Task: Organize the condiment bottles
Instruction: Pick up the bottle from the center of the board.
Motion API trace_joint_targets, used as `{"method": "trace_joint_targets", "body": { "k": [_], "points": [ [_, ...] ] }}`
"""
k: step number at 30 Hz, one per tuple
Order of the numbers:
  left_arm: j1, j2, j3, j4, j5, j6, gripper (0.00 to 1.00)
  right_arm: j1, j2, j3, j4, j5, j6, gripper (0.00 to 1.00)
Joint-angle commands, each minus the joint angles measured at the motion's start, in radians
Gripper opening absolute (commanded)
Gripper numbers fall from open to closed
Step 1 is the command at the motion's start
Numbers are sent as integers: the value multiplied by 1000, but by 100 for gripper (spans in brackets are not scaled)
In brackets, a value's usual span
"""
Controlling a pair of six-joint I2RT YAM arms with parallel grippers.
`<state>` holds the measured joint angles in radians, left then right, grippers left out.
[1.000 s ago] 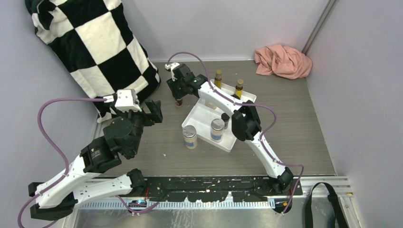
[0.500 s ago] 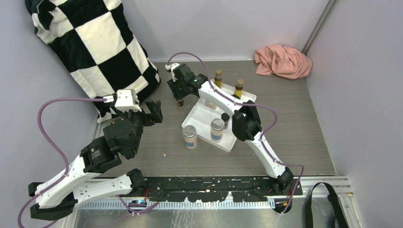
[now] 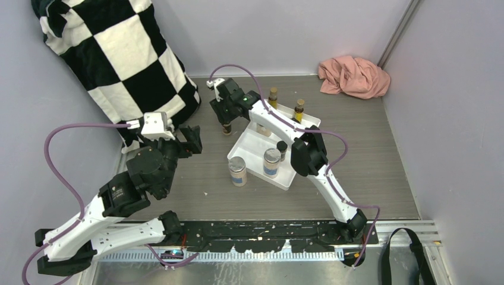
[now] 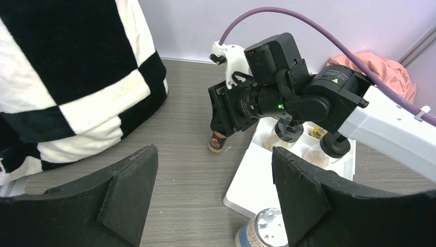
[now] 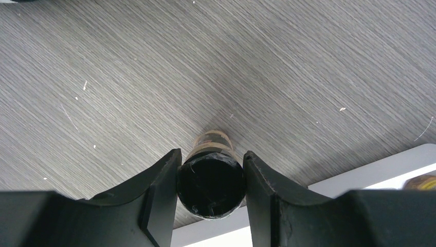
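Right, the right gripper is clamped on the black cap of a small dark bottle, one finger either side, and the bottle stands upright on the wood-grain table just off the far left edge of the white tray; whether its base is lifted I cannot tell. Over the tray stretches the right arm itself, covering two pale-powder jars with black lids from above, though the left wrist view catches them inside. Nearer in the tray stand a silver-lidded jar and a little black-capped bottle just behind it. Two slim amber bottles with brown caps stand at the tray's far end. One more silver-lidded jar sits outside, touching or just beside the tray's near left corner. Well left of the tray the left gripper hangs with its fingers wide apart, holding nothing, beside a checkered blanket. A pink cloth lies crumpled far right of the tray.
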<state>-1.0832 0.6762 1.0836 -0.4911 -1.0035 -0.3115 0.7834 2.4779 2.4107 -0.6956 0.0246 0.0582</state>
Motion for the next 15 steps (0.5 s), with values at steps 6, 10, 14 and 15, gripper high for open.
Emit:
{"method": "trace_joint_targets", "body": {
  "k": [6,10,14,15],
  "points": [
    [4,-12,23,9,-6,-21,82,2,-104,19,0,10,-21,1],
    [4,-13,24,8,-5,-21,82,4,-127,-40,37,13,-21,22],
    [4,-15,23,8,-4,-21,82,5,-137,-66,48,17,-20,42],
    [4,-15,22,8,-4,-22,82,5,-137,-70,48,16,-20,45]
  ]
}}
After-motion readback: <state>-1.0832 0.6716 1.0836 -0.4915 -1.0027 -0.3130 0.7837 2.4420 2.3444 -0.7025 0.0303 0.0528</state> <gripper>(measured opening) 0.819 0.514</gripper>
